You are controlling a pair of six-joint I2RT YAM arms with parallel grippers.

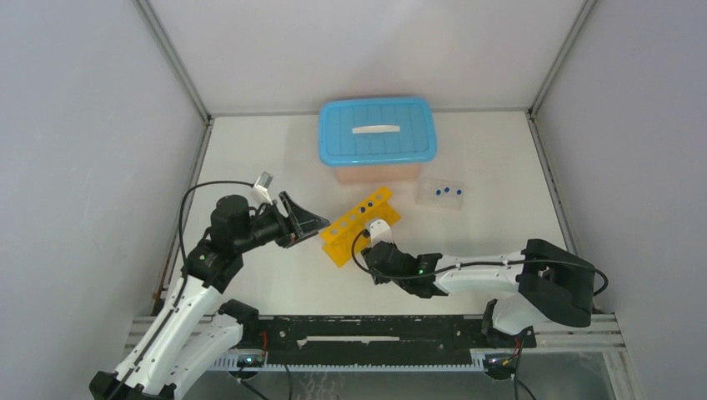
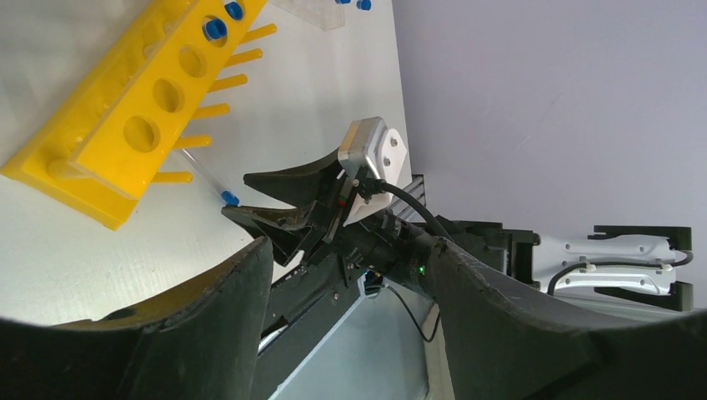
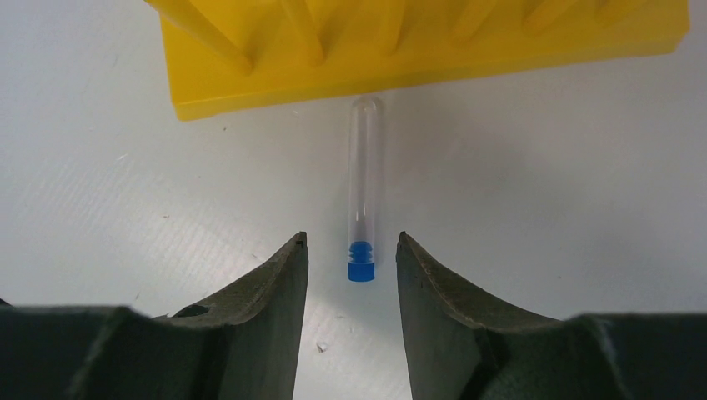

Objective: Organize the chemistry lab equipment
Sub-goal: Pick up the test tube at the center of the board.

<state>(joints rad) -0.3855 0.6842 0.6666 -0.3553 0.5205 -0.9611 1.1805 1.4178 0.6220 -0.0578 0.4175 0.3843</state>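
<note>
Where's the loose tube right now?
Right wrist view: the tube lies flat on the table beside the yellow rack, blue cap between the right gripper's open fingers.

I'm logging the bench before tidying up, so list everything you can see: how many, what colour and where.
storage box: one, blue lid, pale body, far centre of the table
rack: one, yellow, in front of the box
racked tubes: two, clear with blue caps, in holes at the end nearest the tray
loose tube: one, clear with blue cap, lying beside the rack
tray: one, clear, right of the rack
tray tubes: three blue caps showing, inside the tray
table: one, white
left gripper: open, empty, left of the rack
right gripper: open, fingertips either side of the loose tube's cap, not gripping
</note>
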